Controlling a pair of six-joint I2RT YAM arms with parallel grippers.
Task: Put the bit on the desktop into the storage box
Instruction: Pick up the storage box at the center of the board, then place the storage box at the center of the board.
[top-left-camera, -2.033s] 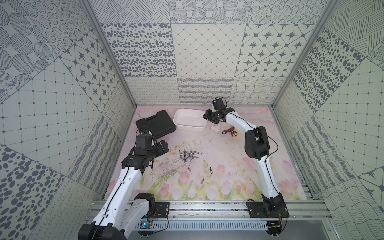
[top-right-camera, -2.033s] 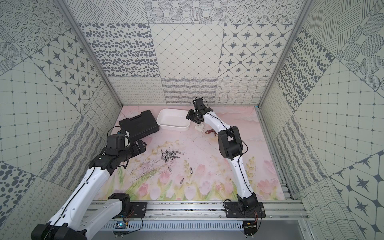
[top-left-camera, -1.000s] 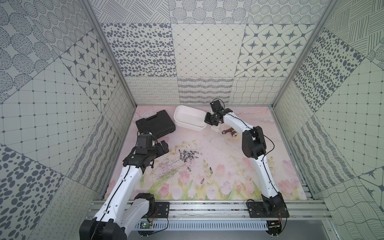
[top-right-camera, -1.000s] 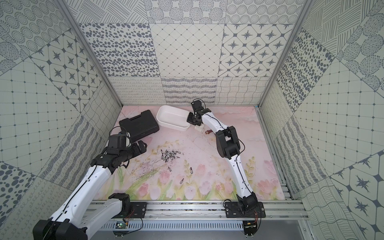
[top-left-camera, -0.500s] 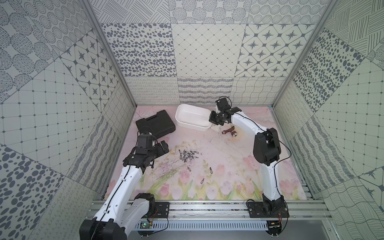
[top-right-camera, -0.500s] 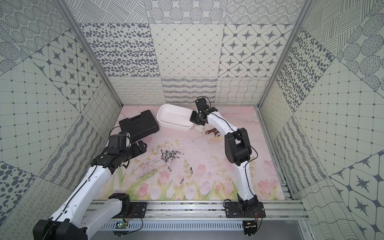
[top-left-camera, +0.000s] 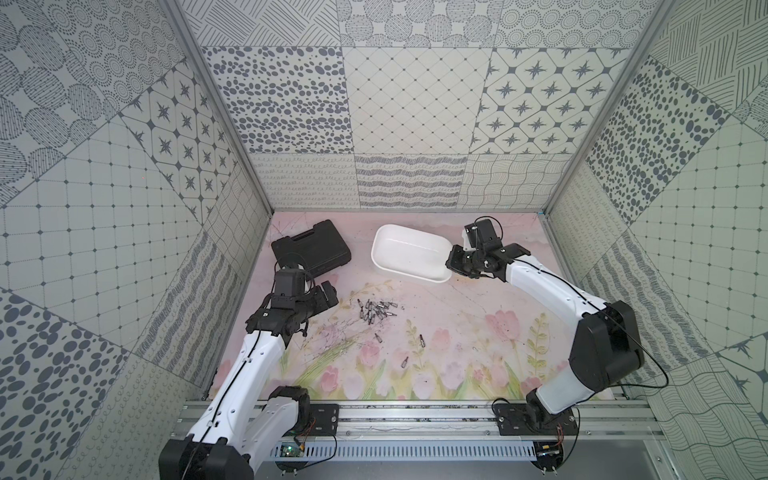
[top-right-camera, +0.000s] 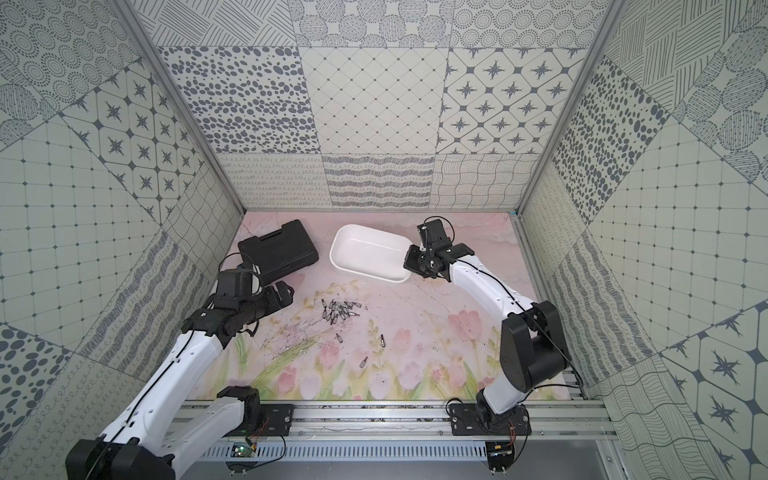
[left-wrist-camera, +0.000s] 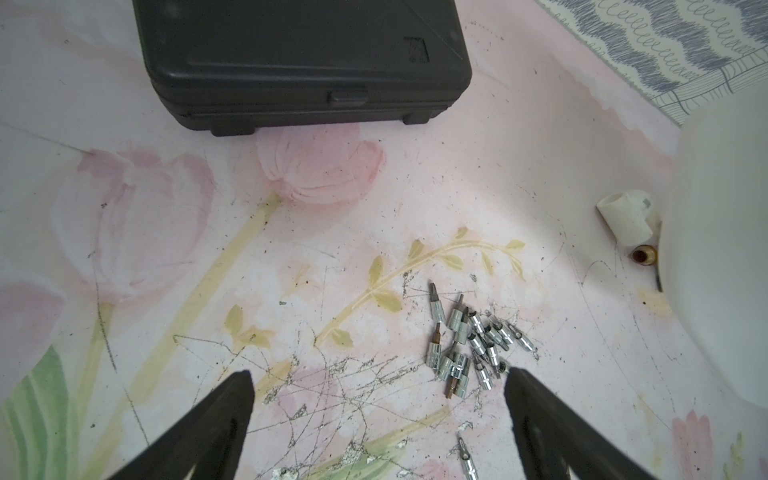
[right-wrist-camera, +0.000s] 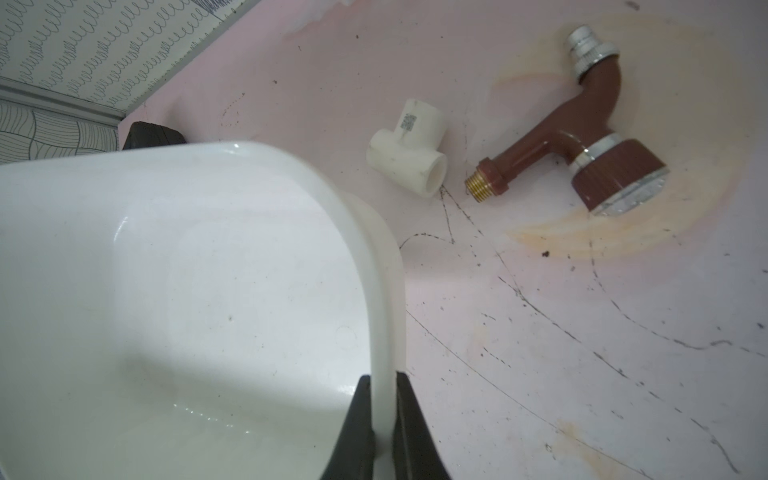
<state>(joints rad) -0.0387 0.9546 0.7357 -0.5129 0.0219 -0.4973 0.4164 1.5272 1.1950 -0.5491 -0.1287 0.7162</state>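
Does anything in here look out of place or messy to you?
The storage box looks tipped askew, its rim pinched by the right gripper. Loose bits lie heaped on the scratched desktop, a few strays apart. A brown tap lies nearby.

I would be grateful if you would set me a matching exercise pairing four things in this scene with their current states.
Things:
1. white shallow plastic storage box
2. black hard-shell tool case
3. cluster of small silver metal bits
4. left pincer

States:
A. wide open, holding nothing
B. lid shut, lying flat
C. rim clamped by the right pincer
D. loose in a heap on the pink tulip-printed desktop

Pairs: 1-C, 2-B, 3-D, 4-A.
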